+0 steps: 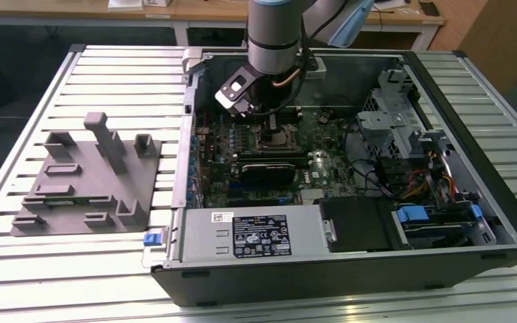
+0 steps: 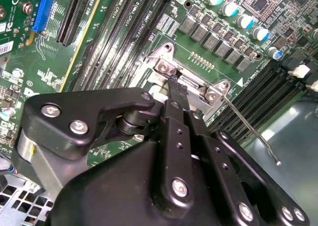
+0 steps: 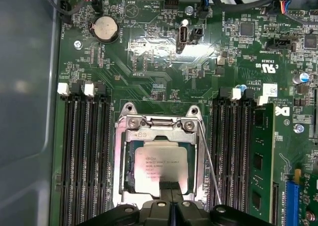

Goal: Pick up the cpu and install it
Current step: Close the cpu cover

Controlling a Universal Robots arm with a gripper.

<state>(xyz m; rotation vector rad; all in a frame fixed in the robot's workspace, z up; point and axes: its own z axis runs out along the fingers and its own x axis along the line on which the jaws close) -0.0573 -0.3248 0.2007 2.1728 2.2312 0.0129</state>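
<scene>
The cpu [image 3: 160, 167], a pale silver square, lies flat inside the open metal socket frame [image 3: 130, 124] on the green motherboard in the first wrist view. My gripper [image 3: 169, 187] hangs just over it, its black fingers drawn together and their tips covering the chip's near edge. In the second wrist view the same gripper [image 2: 176, 89] points down at the socket's hinge end, and the fingers hide the chip. The exterior view has the gripper [image 1: 272, 124] lowered into the open computer case, right above the socket [image 1: 277, 140].
The socket's thin wire lever [image 3: 208, 166] stands free beside the frame. Memory slots flank the socket, one holding a memory stick [image 3: 259, 156]. A grey fixture block [image 1: 88, 182] sits on the slatted table at the exterior view's left. Case walls, a power supply [image 1: 250, 232] and drive cages surround the board.
</scene>
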